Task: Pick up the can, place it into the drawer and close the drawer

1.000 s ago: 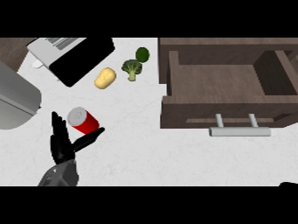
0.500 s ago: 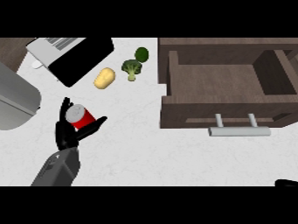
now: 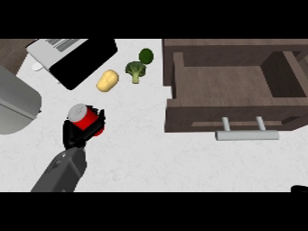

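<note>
Red can (image 3: 83, 117) | left hand (image 3: 76, 134) curled round it | right hand (image 3: 307, 189) barely visible, state unclear

The left hand (image 3: 81, 131) covers the lower body of the can (image 3: 83, 116); only the top and upper side show. The right hand (image 3: 307, 189) is cut off at the lower right edge, fingers not discernible. The drawer (image 3: 240, 113) interior is partly shadowed.

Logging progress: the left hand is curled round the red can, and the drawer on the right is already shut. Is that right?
Not quite. The head view shows the drawer standing open, its inside bare. The rest holds: the left hand is curled round the red can.
</note>
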Tool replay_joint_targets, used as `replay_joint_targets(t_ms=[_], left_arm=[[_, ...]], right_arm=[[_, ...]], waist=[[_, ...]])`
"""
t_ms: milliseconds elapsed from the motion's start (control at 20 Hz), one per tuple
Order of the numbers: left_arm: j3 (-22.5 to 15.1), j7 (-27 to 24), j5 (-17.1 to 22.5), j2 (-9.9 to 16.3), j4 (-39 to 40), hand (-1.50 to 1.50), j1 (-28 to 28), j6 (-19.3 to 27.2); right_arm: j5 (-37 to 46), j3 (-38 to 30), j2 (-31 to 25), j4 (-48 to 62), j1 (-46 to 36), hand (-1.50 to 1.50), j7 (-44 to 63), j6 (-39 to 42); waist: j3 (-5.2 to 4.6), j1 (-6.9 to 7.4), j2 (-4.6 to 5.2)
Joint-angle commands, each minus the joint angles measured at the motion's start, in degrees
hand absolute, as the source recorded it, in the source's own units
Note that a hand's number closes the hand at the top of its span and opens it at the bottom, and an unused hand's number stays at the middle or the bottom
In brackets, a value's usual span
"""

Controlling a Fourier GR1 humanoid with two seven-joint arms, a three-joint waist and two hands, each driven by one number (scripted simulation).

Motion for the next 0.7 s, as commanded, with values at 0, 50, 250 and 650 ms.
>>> replay_joint_targets(t_ms=[0,50,250,650], left_arm=[[-0.83,-1.54,-1.18,0.36,3.69,1.5,-3.08,-3.62],[-2.79,3.35,-2.39,0.84,1.91,1.5,-5.65,-3.34],[-6.45,4.14,-5.58,0.89,4.28,1.5,-8.06,-10.08],[-6.12,5.9,-5.28,-0.07,2.07,1.5,-12.17,-12.6]], right_arm=[[3.37,1.77,-1.31,2.95,-7.13,-1.5,3.46,-3.16],[0.56,-0.03,-1.14,-0.24,-2.45,-1.5,2.55,-0.99],[1.38,0.54,-0.39,-0.4,-0.55,-1.5,0.37,-0.1],[-0.52,-2.11,-2.28,-3.29,-2.29,-1.5,4.62,-1.11]], waist=[[-0.04,0.13,0.17],[0.0,-0.16,0.0],[-0.01,-0.63,0.1],[0.02,0.15,-0.16]])
